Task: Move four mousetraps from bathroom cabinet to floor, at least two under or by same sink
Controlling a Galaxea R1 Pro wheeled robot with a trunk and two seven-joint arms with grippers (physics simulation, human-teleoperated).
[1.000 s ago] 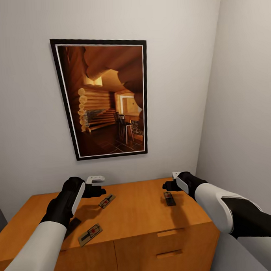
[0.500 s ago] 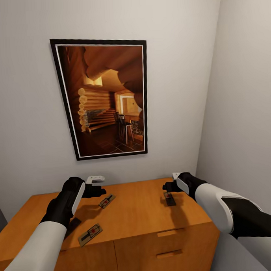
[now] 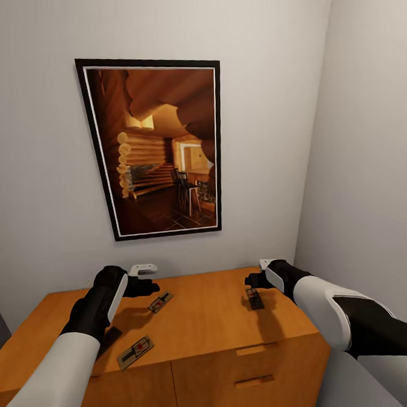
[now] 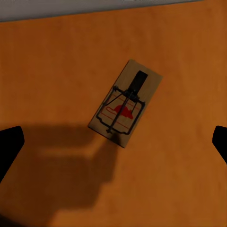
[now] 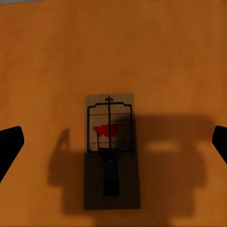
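Both arms' fingers [image 4: 9, 146] spread wide (empty) above mousetraps [image 4: 125, 103] on cabinet [image 3: 208, 321].

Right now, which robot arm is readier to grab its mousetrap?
Probably the right. Its open gripper hangs over a mousetrap lying square between its fingertips on the cabinet. The left gripper is open too, but its mousetrap lies slanted.

Black-framed picture [image 3: 155, 147] of a log-cabin interior with chairs, hung on a pale grey wall [image 3: 41, 145], adjoining plain side wall [image 3: 373, 160] at the right corner
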